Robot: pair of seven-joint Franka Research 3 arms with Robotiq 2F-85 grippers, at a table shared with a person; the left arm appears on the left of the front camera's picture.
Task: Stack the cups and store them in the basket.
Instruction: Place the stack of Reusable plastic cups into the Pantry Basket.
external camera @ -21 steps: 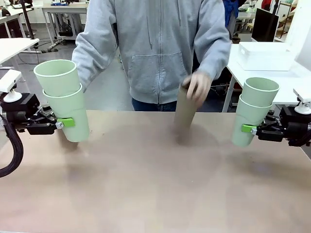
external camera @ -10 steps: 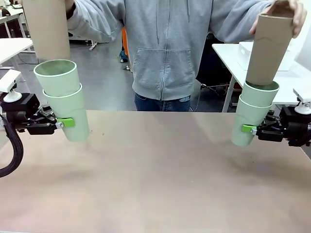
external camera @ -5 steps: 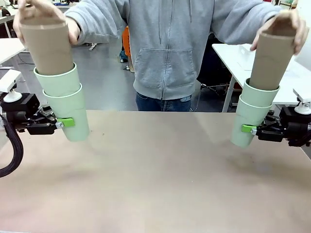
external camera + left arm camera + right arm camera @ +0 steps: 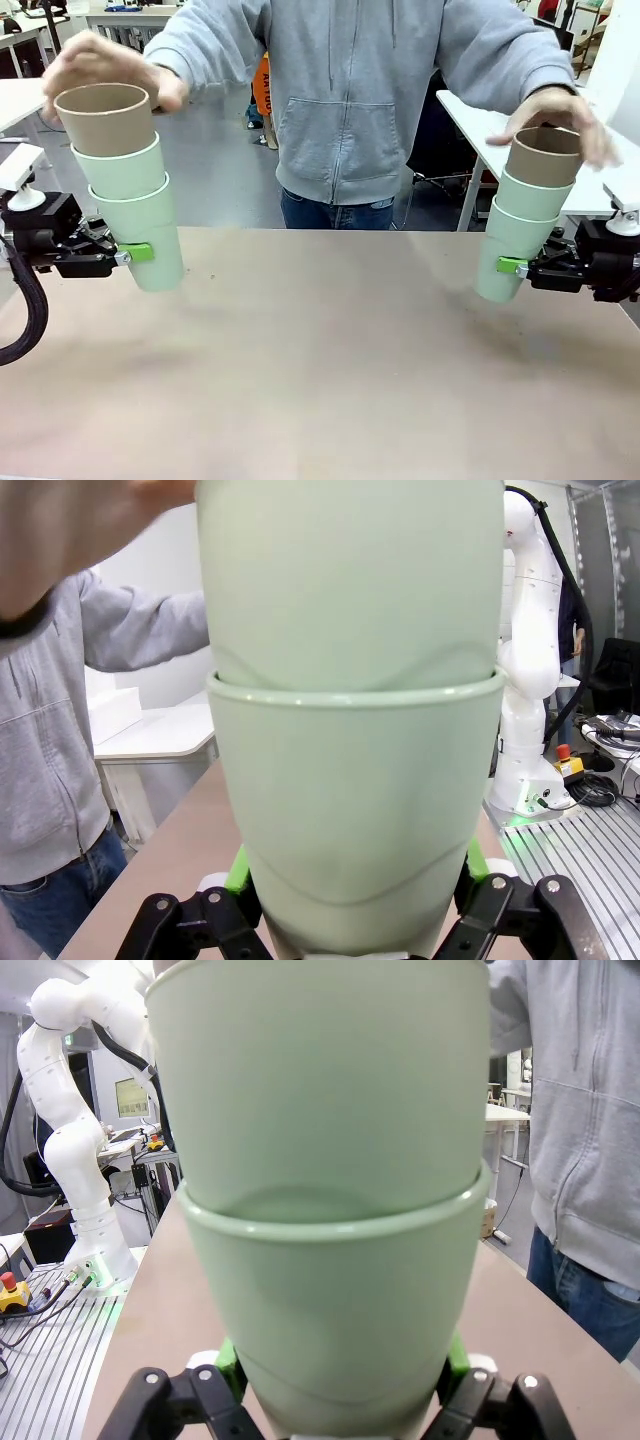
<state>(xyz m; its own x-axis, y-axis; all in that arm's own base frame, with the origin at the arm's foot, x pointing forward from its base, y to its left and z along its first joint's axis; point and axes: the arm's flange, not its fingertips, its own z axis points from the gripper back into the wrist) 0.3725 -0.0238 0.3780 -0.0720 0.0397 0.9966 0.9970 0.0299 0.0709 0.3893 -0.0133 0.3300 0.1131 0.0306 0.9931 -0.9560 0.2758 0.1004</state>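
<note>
matt, smooth plastic cups (image 4: 146, 232); matt brown table (image 4: 320, 370); soft grey cloth hoodie (image 4: 350, 90).

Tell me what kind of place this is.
Probably a robotics lab: a white robot arm on a grooved metal plate, a red stop button among cables, and white work tables behind the person.

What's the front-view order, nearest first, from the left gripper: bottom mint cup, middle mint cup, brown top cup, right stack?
1. bottom mint cup, clamped in left gripper
2. middle mint cup, nested above
3. brown top cup, topmost
4. right stack, far right
</note>
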